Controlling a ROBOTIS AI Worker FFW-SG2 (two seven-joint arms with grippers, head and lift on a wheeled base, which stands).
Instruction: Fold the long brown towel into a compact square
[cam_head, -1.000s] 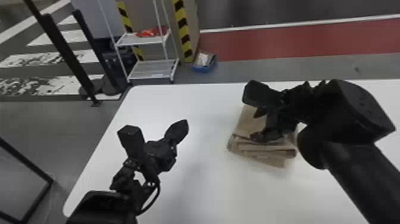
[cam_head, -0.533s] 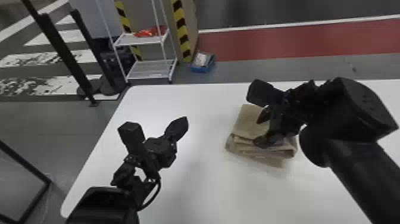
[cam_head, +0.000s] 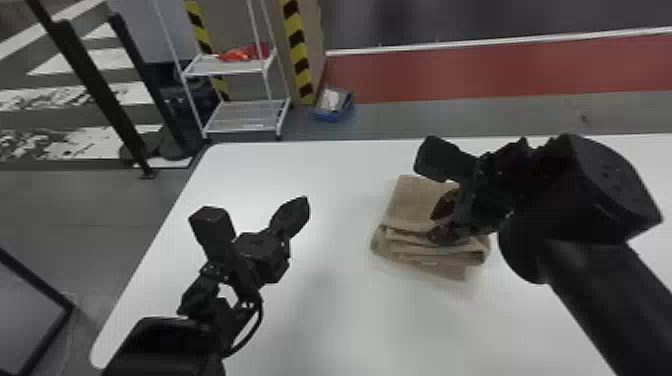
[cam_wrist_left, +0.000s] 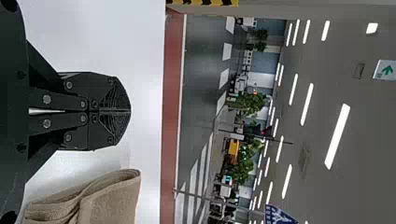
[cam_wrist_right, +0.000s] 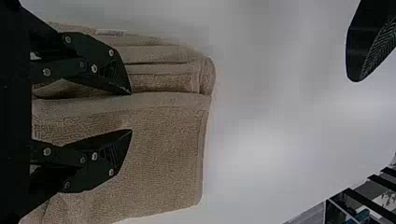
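Left gripper (cam_wrist_left: 130, 111), nearest: fingers together, nothing between them, above the white table (cam_head: 325, 320), apart from the towel. Past it, the brown towel (cam_head: 415, 202) lay flat on the table, toward the robot's right, already in a roughly squarish bundle. Near side was a thick stack of layers (cam_wrist_right: 159, 70), far side a flatter panel (cam_wrist_right: 163, 158). Right gripper (cam_wrist_right: 131, 112) was over it, fingers apart, one at the edge of the stack, the other over the panel. Not clamped on anything; couldn't tell if the fingertips touched cloth.

Handling, my guess: light, soft, floppy, nothing fragile. Terry-like surface probably gripped well, but loose layers likely slid over each other and bulged if only the top one got pinched. Best hold looked like the free edge of the flat panel for another fold, or the whole stack, all layers together, for shifting it. Pressing down on the puffy side probably would have squared it up.

Farther off, on the floor: a white rack (cam_head: 245, 107) with red stuff (cam_head: 244, 53) on its upper shelf, and a blue bin (cam_head: 334, 107) beside it.

Counts: two grippers, one table, one towel, one rack with two shelves, one bin.
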